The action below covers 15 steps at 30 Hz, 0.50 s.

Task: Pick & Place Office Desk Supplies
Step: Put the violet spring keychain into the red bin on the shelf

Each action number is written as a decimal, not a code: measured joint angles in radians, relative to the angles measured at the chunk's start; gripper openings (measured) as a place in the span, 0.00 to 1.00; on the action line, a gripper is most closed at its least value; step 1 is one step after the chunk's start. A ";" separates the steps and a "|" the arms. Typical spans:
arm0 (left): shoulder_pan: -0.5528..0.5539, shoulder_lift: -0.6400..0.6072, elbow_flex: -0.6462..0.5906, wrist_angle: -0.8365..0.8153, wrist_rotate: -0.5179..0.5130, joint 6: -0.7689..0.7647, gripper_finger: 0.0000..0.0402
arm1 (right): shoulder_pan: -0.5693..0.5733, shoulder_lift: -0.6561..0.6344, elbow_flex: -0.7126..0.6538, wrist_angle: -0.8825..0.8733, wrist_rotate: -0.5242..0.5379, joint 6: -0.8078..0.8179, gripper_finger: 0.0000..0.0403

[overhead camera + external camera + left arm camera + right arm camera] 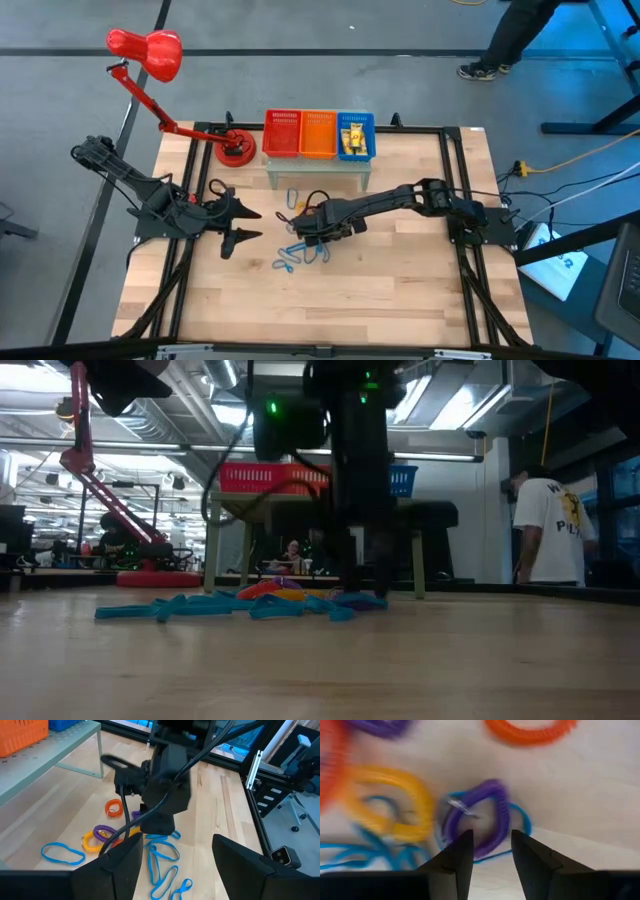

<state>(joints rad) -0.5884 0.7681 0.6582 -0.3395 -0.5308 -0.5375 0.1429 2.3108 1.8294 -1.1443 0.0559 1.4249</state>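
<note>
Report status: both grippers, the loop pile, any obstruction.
Right gripper down over pile, fingers parted around purple coil loop, not yet closed. Left gripper open, waiting at table's left. Blue band loops tangled under and beside the target.

The right arm extends from its base at the table's right edge toward the table centre, forearm low and wrist pitched down. The right gripper [312, 232] points at the tabletop; its fingers [457, 857] stand partly apart, gripping nothing. The left arm sits folded at the table's left side. The left gripper [243, 224] faces right toward the centre, fingers [122, 862] spread wide, empty.
</note>
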 joint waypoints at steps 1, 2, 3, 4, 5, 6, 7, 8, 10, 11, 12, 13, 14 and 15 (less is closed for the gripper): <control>0.000 0.000 0.000 0.000 0.000 -0.001 0.59 | 0.002 -0.001 -0.010 0.016 -0.010 0.001 0.31; 0.000 0.000 0.000 0.000 0.001 -0.001 0.59 | 0.004 -0.003 -0.019 0.032 -0.018 0.003 0.31; 0.000 0.000 0.000 0.000 0.002 -0.001 0.59 | 0.009 -0.004 -0.022 0.039 -0.015 0.003 0.30; 0.000 0.000 0.000 0.000 0.003 -0.001 0.59 | 0.013 -0.004 -0.022 0.044 -0.009 0.004 0.29; 0.000 0.000 0.000 0.000 0.004 -0.001 0.59 | 0.016 -0.004 -0.023 0.048 -0.003 0.006 0.28; 0.000 0.000 0.000 0.000 0.004 -0.001 0.59 | 0.019 -0.004 -0.023 0.050 0.005 0.008 0.27; 0.000 0.000 0.000 0.000 0.004 -0.001 0.59 | 0.020 -0.005 -0.023 0.052 0.011 0.008 0.26; 0.000 0.000 0.000 0.000 0.004 -0.001 0.59 | 0.020 -0.006 -0.024 0.053 0.015 0.007 0.24; 0.000 0.000 0.000 0.000 0.004 -0.001 0.59 | 0.020 -0.006 -0.024 0.057 0.015 0.007 0.22; 0.000 0.000 0.000 0.000 0.004 -0.001 0.59 | 0.020 -0.006 -0.024 0.059 0.018 0.007 0.20; 0.000 0.000 0.000 0.000 0.004 -0.001 0.59 | 0.020 -0.006 -0.024 0.060 0.021 0.007 0.19; 0.000 0.000 0.000 0.000 0.004 -0.001 0.59 | 0.021 -0.006 -0.024 0.062 0.023 0.007 0.17; 0.000 0.000 0.000 0.000 0.004 -0.001 0.59 | 0.021 -0.006 -0.024 0.063 0.023 0.007 0.16; 0.000 0.000 0.000 0.000 0.004 -0.001 0.59 | 0.021 -0.007 -0.024 0.063 0.025 0.007 0.15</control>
<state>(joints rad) -0.5884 0.7681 0.6582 -0.3397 -0.5266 -0.5386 0.1635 2.3043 1.8053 -1.0809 0.0811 1.4315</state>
